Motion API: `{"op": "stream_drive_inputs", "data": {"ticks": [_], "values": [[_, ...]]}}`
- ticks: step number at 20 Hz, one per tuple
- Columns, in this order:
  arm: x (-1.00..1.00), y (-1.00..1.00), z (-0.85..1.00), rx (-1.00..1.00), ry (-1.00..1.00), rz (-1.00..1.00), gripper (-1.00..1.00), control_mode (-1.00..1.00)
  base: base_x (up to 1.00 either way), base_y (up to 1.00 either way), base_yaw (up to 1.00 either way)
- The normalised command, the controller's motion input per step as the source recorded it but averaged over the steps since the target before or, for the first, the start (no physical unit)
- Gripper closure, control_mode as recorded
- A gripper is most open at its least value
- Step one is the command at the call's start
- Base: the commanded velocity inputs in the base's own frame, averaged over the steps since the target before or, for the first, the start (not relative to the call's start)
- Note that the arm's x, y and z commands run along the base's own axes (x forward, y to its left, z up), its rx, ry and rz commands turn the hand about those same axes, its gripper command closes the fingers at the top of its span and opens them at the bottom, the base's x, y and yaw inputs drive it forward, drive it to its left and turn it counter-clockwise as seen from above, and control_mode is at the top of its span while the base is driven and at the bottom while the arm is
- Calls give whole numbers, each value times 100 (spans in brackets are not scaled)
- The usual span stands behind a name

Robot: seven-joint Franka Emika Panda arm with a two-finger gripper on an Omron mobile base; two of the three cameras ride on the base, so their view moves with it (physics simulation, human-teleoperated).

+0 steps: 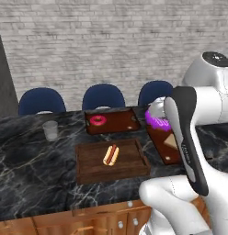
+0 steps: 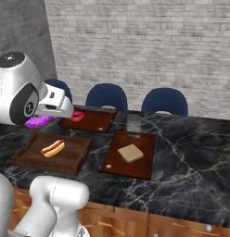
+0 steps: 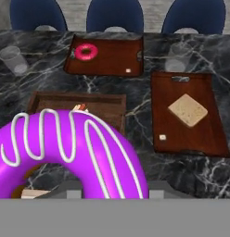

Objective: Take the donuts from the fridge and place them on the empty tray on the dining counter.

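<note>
My gripper (image 1: pixel 158 114) hangs over the dining counter (image 1: pixel 24 156), shut on the purple donut (image 1: pixel 156 123) with white icing lines. In the hand view that purple donut (image 3: pixel 89 148) fills the lower left and its ring sits between the fingertips. From the right base view the purple donut (image 2: pixel 38 121) shows under the hand, above the counter's left part. The red-pink donut (image 1: pixel 98 120) lies at the left end of the small dark reddish tray (image 1: pixel 121 123), near the counter's far edge; the rest of that tray (image 3: pixel 117 60) is bare. The fridge is out of view.
A larger wooden tray (image 1: pixel 90 170) with a hot dog (image 1: pixel 111 155) sits in front of the small tray. To the right lies a tray (image 2: pixel 140 169) with a tan square (image 2: pixel 130 152). One glass (image 1: pixel 50 130) stands at the left, another glass (image 2: pixel 133 123) behind the right tray. Blue chairs (image 1: pixel 103 97) line the far side.
</note>
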Motion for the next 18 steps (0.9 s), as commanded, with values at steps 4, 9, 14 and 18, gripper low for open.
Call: {"op": "stream_drive_inputs", "data": {"ticks": [4,9,14,18], "values": [[100,0,-83,0,0,12,100,-100,0,0,0],[100,6,-68,0,1,4,100,-100,0,0,0],[100,10,-29,0,20,0,100,-100,0,0,0],[100,0,-20,0,19,0,100,-100,0,0,0]]}}
